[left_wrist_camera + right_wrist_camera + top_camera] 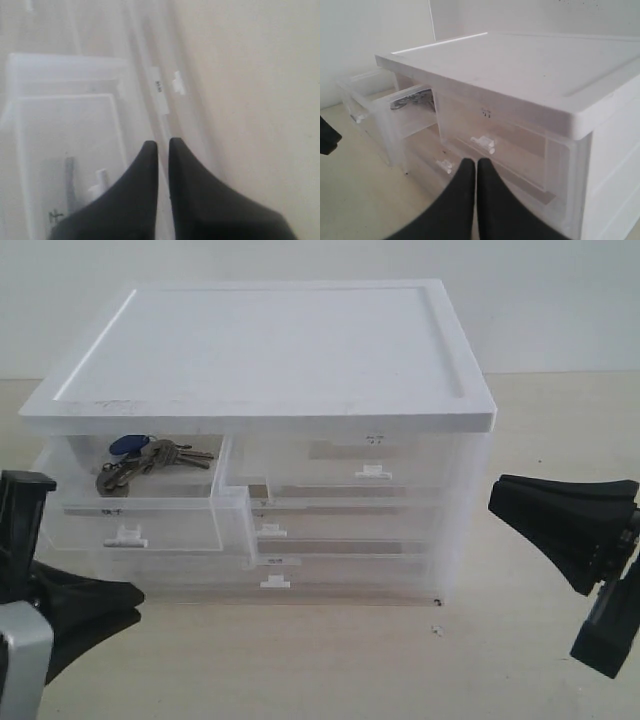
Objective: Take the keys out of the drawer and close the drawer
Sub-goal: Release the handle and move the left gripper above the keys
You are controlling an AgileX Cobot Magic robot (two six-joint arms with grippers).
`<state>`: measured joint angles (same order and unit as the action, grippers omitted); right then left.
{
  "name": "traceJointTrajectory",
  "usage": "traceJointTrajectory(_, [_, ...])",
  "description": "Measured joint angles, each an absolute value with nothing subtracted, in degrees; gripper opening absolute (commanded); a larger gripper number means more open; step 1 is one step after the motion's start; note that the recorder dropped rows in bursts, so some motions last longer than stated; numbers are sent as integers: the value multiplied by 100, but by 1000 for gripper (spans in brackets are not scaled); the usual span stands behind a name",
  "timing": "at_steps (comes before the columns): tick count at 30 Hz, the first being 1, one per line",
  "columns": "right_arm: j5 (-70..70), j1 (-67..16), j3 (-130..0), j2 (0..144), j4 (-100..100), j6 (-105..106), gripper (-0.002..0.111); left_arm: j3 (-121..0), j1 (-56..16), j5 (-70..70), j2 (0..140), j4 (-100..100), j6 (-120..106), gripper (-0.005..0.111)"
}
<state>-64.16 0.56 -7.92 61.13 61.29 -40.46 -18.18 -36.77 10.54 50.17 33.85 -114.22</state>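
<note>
At centre of the exterior view stands a white-topped cabinet of translucent plastic drawers on a pale table. On its upper left the drawer is pulled out toward the camera, well forward of the closed half-width drawer beside it on the right. From where I stand the keys lie inside it toward the back, just under the cabinet's lid: a blue oval fob at the top, a grey tag to the lower left, and silver blades pointing right. The drawer's front wall carries a small white handle and, above it, a label with dark characters. Below it, 2 more small white handles show on the wider drawers, both pushed in. The left gripper sits low in the lower left of the frame, on the table side of the open drawer and apart from it, pointing right; its 2 black fingers are drawn together to a thin slit and hold nothing. The right gripper hangs at the right edge, clear of the cabinet's right side and pointing left toward it; its fingers are pressed together too, empty. Through the right wrist view the keys show only as a grey glint inside the open drawer.
</note>
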Motion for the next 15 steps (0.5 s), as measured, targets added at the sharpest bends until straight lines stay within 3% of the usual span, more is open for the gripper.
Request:
traceJointTrajectory(3, [-6416,56,-792,6113,6129,-4046,0,-1796,-3677,1152,4682,3412,-11309,9])
traceJointTrajectory(10, [-6391,56,-792,6113,6129,-4046,0,-1851,-3677,1347,3805,3997,-11289,44])
traceJointTrajectory(15, [-6391,56,-792,6113,6129,-4046,0,-2207,-3677,877,3193,6275,-11016,50])
